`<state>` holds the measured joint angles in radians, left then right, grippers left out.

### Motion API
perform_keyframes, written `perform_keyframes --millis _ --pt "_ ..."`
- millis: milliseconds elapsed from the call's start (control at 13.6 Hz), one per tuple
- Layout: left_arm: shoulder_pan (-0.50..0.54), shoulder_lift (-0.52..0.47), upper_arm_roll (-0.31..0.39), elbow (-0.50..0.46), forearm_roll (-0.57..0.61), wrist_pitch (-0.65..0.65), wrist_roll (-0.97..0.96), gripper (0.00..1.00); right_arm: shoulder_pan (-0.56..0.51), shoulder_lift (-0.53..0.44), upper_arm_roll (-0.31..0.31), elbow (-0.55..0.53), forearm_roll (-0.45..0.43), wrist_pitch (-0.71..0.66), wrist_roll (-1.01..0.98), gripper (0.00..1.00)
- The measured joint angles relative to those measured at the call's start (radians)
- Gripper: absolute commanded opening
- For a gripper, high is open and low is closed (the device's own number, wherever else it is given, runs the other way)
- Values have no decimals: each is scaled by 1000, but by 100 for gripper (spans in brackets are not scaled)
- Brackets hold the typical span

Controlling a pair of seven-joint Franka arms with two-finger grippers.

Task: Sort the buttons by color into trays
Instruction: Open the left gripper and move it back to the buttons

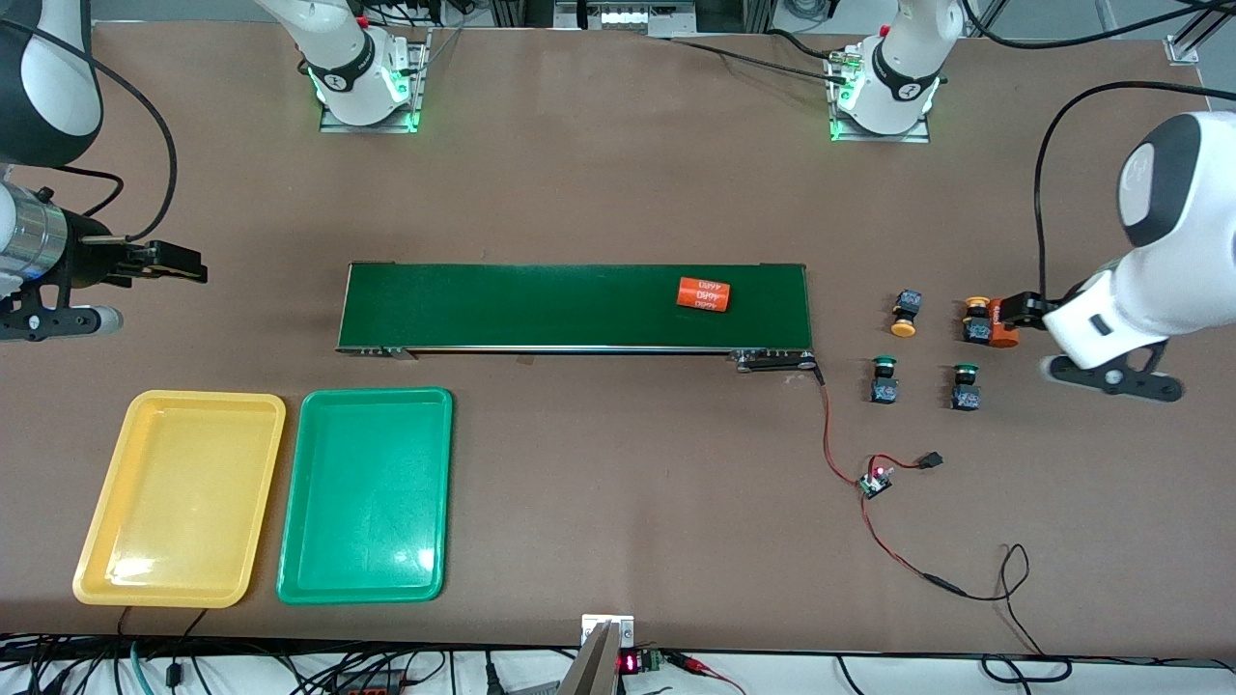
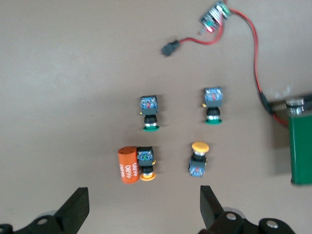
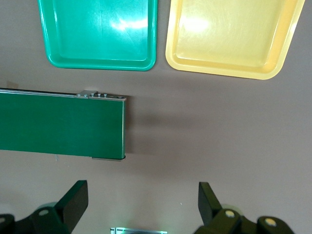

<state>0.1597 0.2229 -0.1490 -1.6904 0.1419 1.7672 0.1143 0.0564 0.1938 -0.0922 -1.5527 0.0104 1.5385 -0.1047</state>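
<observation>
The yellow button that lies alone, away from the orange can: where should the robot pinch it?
Probably from straight above, with the left gripper, whose fingers are open. The yellow button lies tipped on its side, cap toward the front camera. Pinching the blocky dark body across its flat sides looks safest, since the round cap could slip. The table around it is bare, so the fingers fit.
</observation>
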Motion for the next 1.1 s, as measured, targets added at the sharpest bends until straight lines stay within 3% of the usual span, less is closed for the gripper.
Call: perform_keyframes --millis 220,588,1102 --pt "-31 -56 161 -176 -95 91 92 100 0 1 0 0 0 0 0 100" --pt "-37 -2 279 -397 -100 403 298 100 -4 7 -9 0 0 1 0 100" --pt "-33 127 322 -507 -177 601 375 98 -40 8 -15 3 2 -26 0 100"
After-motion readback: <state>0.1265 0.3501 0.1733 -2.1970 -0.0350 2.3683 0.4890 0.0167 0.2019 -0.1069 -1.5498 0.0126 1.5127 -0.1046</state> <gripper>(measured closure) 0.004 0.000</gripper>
